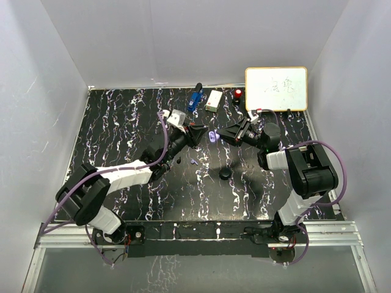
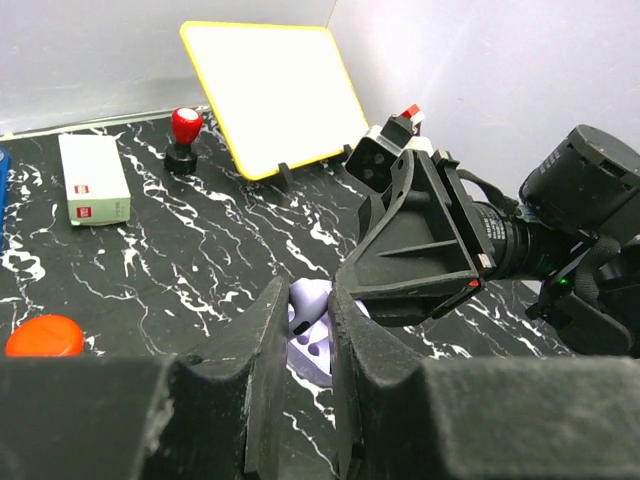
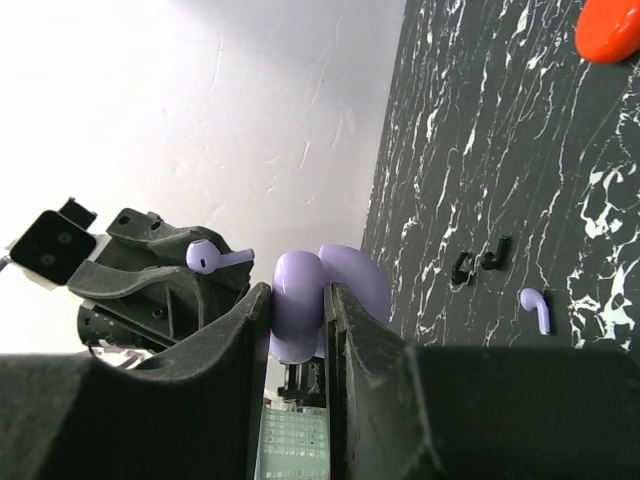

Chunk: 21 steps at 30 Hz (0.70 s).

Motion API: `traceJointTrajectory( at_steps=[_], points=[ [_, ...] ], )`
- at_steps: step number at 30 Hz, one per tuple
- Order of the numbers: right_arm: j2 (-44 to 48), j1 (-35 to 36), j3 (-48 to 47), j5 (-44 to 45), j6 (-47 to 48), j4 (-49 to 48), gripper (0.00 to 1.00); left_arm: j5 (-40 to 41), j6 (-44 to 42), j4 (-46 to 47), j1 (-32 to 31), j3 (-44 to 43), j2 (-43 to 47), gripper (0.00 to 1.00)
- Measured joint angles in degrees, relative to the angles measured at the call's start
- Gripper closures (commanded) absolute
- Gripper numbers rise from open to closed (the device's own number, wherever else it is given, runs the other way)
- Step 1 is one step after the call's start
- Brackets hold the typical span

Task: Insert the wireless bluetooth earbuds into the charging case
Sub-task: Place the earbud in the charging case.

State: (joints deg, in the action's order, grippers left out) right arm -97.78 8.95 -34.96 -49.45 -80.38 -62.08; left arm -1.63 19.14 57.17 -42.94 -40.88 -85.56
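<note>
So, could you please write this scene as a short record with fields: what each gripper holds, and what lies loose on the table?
left gripper: shut on a lavender earbud, close to the case
right gripper: shut on the lavender charging case, which looks open
loose on the table: second lavender earbud, black earbuds
task stage: held earbud not yet in the case

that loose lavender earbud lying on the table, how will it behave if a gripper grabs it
The lavender earbud looks tiny beside the right gripper fingers, so it is probably very light and easily nudged away. Its glossy rounded head and thin stem suggest it may slip or pivot in a grip. It looks like rigid plastic, unlikely to bend.
</note>
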Motion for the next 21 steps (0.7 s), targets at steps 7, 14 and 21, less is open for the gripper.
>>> traceJointTrajectory(
  at_steps=[7, 14, 21],
  points=[
    [-0.37, 0.11, 0.02, 0.02, -3.23, -3.87, 1.00, -0.83, 2.69, 10.69, 0.11, 2.14, -3.06, 1.00],
    [-3.15, 0.59, 0.28, 0.04, -6.54, -8.61, 1.00, -1.53, 5.53, 16.87, 0.22, 2.38, -6.32, 1.00],
    [-4.26, 0.92, 1.01, 0.17, -8.26, -10.19, 1.00, -2.01, 7.43, 19.89, 0.42, 2.40, -7.26, 1.00]
  ],
)
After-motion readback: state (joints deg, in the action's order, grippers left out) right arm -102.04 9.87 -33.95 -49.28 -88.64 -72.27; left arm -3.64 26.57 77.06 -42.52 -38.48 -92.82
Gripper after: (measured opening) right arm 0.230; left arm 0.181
